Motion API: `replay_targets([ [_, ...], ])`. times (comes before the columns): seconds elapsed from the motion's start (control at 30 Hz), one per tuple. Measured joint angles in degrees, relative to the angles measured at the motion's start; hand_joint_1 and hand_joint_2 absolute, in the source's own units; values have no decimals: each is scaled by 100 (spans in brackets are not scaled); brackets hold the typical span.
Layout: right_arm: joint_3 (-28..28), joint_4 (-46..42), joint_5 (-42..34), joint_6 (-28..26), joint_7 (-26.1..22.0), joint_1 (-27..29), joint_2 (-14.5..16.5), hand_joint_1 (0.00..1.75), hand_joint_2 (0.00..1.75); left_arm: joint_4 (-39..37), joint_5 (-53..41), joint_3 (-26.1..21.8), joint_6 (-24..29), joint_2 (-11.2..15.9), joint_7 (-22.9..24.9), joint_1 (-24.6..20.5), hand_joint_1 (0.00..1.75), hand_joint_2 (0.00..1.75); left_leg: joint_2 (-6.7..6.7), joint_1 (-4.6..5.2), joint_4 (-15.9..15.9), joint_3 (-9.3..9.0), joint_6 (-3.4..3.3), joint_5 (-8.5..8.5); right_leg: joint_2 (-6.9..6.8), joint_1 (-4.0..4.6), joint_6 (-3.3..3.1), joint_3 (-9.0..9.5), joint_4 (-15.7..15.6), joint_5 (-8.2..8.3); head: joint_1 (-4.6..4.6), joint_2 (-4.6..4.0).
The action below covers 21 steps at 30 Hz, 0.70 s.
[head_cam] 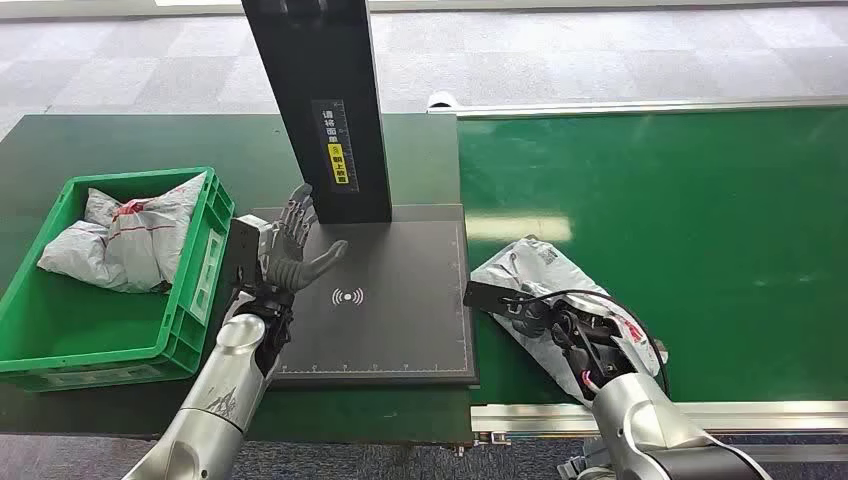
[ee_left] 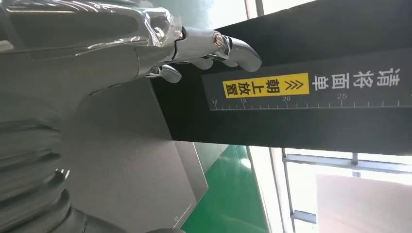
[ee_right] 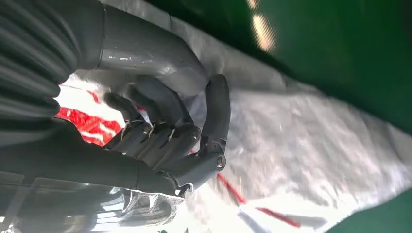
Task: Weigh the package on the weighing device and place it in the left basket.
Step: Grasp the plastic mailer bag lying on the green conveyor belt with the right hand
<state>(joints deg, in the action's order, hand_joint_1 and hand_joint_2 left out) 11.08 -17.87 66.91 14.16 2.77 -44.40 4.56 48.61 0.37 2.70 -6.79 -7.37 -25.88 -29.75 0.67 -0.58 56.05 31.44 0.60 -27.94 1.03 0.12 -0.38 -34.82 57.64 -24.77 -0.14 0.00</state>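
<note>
A crumpled grey-white package (head_cam: 535, 262) with red markings lies on the green conveyor belt (head_cam: 700, 230), just right of the scale. My right hand (head_cam: 553, 322) rests on its near end, and in the right wrist view the fingers (ee_right: 165, 141) are curled into the package (ee_right: 316, 145), letting go of it. The scale's dark plate (head_cam: 390, 300) carries nothing. My left hand (head_cam: 295, 245) hovers over the plate's left edge, open, palm toward the black post (head_cam: 320, 100). In the left wrist view its fingertips (ee_left: 228, 48) are near the post (ee_left: 301, 111).
The green basket (head_cam: 135, 178) stands left of the scale and holds similar grey packages (head_cam: 130, 240). A metal rail (head_cam: 700, 410) runs along the conveyor's near edge. The tall post stands at the back of the plate.
</note>
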Motion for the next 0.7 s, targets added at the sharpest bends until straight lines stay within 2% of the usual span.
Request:
replay_targets([
  [0.07,-2,-25,-81,-374,-191,-3,6,0,175,55,13,-1,9,16,0,54,0,175,-1,0,0,-1,0,0,1,0,0,-1,0,0,0,0],
  [0.17,-12,-181,-263,-1300,-634,-18,13,0,175,286,48,-2,32,62,2,250,0,175,-1,0,0,-1,0,0,1,0,0,-2,0,0,-1,0],
  [0.3,-6,-532,-196,-2004,-763,-27,12,0,175,622,84,-13,65,125,9,488,0,175,1,0,0,0,0,0,-1,1,0,-2,0,-1,-1,0],
  [0.7,2,-938,-179,-2163,-792,-21,12,0,175,936,101,-23,87,192,13,649,0,175,1,0,0,-2,0,1,-2,0,0,-1,0,0,-1,-1],
])
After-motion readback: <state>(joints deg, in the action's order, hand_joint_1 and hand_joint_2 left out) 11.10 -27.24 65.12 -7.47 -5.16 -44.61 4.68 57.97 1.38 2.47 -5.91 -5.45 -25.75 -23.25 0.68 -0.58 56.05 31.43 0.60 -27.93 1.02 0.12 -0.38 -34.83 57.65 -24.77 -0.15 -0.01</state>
